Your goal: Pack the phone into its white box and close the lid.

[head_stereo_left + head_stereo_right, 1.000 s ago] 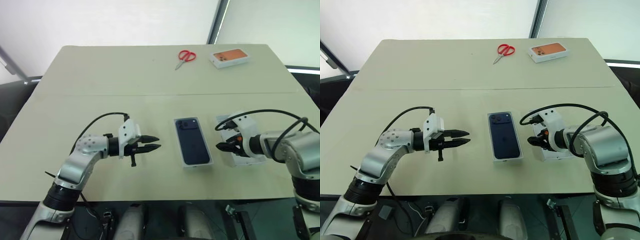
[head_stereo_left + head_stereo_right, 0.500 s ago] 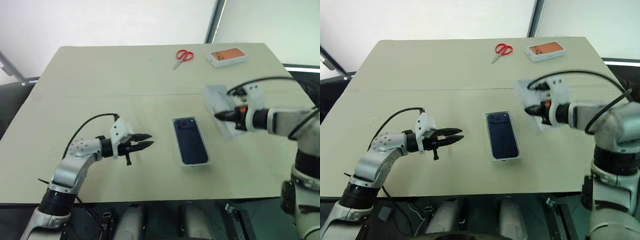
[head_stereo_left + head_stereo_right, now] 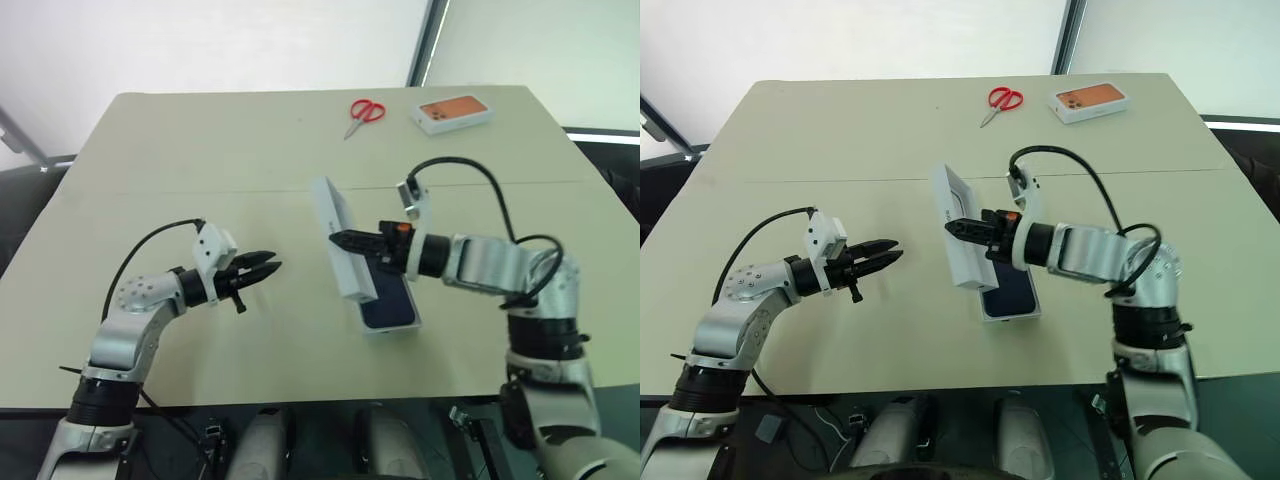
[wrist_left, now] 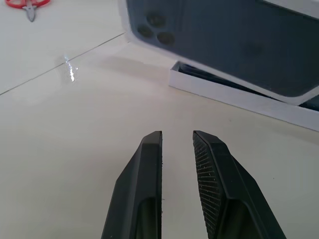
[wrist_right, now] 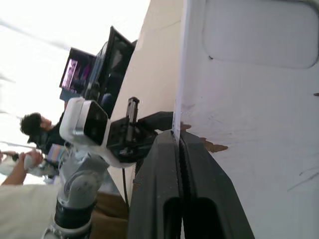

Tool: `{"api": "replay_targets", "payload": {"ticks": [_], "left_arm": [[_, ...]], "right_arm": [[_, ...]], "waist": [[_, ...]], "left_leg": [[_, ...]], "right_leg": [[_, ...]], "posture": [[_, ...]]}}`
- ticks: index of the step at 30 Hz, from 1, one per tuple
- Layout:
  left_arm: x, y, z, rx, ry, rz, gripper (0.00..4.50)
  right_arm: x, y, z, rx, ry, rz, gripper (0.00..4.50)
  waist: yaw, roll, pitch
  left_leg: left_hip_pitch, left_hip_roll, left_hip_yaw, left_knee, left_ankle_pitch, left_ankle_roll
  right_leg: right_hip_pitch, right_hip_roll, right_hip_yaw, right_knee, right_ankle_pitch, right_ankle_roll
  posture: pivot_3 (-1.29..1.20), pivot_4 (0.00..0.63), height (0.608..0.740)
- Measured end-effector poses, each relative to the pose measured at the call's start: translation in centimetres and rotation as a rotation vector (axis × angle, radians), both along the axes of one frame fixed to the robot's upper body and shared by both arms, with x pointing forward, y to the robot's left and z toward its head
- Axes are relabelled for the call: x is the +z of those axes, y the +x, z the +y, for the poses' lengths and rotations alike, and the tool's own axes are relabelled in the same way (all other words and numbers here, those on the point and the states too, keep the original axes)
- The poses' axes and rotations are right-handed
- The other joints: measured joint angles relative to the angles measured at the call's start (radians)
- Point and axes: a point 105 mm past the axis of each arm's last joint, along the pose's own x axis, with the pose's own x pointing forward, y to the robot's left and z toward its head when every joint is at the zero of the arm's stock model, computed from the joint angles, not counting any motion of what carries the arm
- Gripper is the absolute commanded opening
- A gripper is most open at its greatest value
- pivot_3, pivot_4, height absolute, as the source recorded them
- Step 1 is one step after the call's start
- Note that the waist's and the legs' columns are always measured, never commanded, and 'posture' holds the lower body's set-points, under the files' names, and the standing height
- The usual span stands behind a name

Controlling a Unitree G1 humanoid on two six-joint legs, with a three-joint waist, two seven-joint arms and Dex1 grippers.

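We see the right gripper (image 3: 337, 238) clamped on the lid (image 3: 341, 238), tilted on edge at frame centre, its long axis running toward the upper left.

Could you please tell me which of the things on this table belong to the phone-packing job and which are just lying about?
Belonging to the job:
the phone, lying in the white box
the lid, held tilted above it by the right gripper

Just lying about:
red scissors, far side
box with an orange phone picture, far side

Silver arms (image 3: 130, 320), black fingers (image 4: 144, 189); black cables (image 3: 150, 250)
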Motion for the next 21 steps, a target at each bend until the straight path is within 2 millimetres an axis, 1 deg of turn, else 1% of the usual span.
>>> {"api": "replay_targets", "payload": {"ticks": [5,8,10,12,14,17,19,21], "left_arm": [[-0.1,-0.1,-0.2,0.0,-0.003,0.0,1.02],[-0.5,-0.3,-1.2,-0.028,-0.006,0.013,1.02],[-0.6,-0.3,-1.4,-0.036,-0.007,0.017,1.02],[-0.5,-0.3,-1.4,-0.036,-0.004,0.014,1.02],[-0.3,-0.2,-1.5,-0.04,-0.003,0.008,1.02],[-0.2,-0.2,-2.3,-0.069,0.006,0.002,1.02],[-0.2,-0.2,-2.9,-0.085,0.003,0.0,1.02],[-0.3,-0.2,-3.4,-0.095,0.001,0.0,1.02]], "right_arm": [[0.6,-1.1,2.4,-0.078,0.086,0.033,0.03],[0.1,-2.5,4.3,-0.119,0.154,0.131,0.03],[-0.1,-3.0,4.7,-0.133,0.145,0.155,0.03],[-0.4,-3.0,4.2,-0.16,0.13,0.163,0.03],[-1.6,-3.0,3.4,-0.188,0.097,0.192,0.03],[-3.3,-3.0,1.5,-0.186,0.014,0.177,0.03],[-3.2,-3.0,0.0,-0.148,-0.011,0.123,0.03],[-3.3,-2.8,-1.0,-0.128,-0.029,0.098,0.59]], "waist": [[0.0,0.0,0.0],[0.001,0.001,0.0],[0.002,0.001,0.0],[0.004,0.001,0.0],[0.004,0.001,0.0],[0.005,0.001,0.0],[0.005,0.001,-0.001],[0.005,0.001,-0.001]], "left_leg": [[0.0,0.0,0.0,0.0,0.0,0.0],[0.0,0.0,0.0,0.0,0.0,0.0],[0.0,0.0,0.0,0.0,0.0,0.0],[0.0,0.0,0.0,0.0,0.0,0.0],[0.0,0.0,0.0,0.0,0.0,0.0],[0.001,0.0,0.0,0.0,0.0,0.0],[0.002,0.0,0.0,0.0,-0.001,0.001],[0.004,0.0,0.0,0.0,-0.001,0.002]], "right_leg": [[0.0,0.0,0.0,0.0,0.0,0.0],[-0.001,0.001,0.0,0.0,0.0,0.0],[-0.001,0.0,0.0,0.0,0.0,0.0],[0.0,0.001,0.0,0.0,0.0,0.0],[0.0,0.001,0.0,0.0,0.0,0.0],[0.001,0.001,0.0,0.0,0.0,0.0],[0.003,0.001,0.0,-0.001,0.0,0.0],[0.004,0.002,0.0,-0.001,0.0,0.0]], "posture": [[0.0,0.15,0.697],[0.0,0.15,0.697],[0.0,0.15,0.697],[0.0,0.15,0.697],[0.0,0.15,0.697],[0.0,0.15,0.697],[0.0,0.15,0.697],[0.0,0.15,0.697]]}}
